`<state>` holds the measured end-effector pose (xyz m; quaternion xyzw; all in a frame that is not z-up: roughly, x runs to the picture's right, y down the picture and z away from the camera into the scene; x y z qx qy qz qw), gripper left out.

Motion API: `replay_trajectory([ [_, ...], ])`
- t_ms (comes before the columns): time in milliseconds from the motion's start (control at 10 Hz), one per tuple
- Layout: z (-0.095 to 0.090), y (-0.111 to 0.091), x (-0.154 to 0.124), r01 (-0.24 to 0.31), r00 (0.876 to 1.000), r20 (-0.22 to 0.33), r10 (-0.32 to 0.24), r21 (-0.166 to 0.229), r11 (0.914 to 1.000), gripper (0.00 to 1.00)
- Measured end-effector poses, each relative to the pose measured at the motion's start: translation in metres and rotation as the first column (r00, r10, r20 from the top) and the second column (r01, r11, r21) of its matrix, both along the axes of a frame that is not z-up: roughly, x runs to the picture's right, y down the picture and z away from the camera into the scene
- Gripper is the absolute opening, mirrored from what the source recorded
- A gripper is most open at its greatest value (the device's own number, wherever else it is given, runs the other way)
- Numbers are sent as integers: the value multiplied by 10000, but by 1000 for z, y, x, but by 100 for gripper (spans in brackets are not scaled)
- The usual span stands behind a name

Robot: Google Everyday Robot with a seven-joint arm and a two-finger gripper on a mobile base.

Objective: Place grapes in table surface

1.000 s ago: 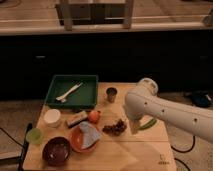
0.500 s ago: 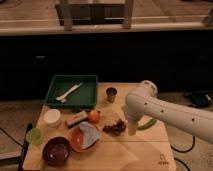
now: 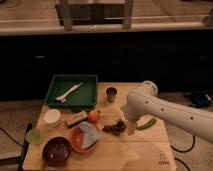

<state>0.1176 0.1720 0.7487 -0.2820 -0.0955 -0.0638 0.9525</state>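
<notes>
While hand (image 3: 131,128) hangs beside grapes (image 3: 115,128) on table surface (image 3: 145,146), utensil (image 3: 69,92) in tray (image 3: 86,96)

A dark cabinet front (image 3: 100,62) runs across the middle of the view, capped toward 12 o'clock by a pale ledge (image 3: 100,29). Above the ledge stand two grey uprights (image 3: 128,12) of some frame. The floor (image 3: 20,107) is pale and speckled, showing at 9 o'clock and at 3 o'clock on either side of the wooden surface (image 3: 145,150). A black cable (image 3: 186,148) curves over the floor at 4 o'clock, and a bluish object (image 3: 200,97) lies at 3 o'clock. The light is dim and warm. The hand (image 3: 131,126) hangs over the surface, just toward 5 o'clock from centre.
</notes>
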Motion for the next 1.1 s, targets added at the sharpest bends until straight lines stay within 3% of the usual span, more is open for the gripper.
replay_trajectory([
  [1100, 20, 2, -14, -320, 9974, 627, 346, -423, 9986, 80],
])
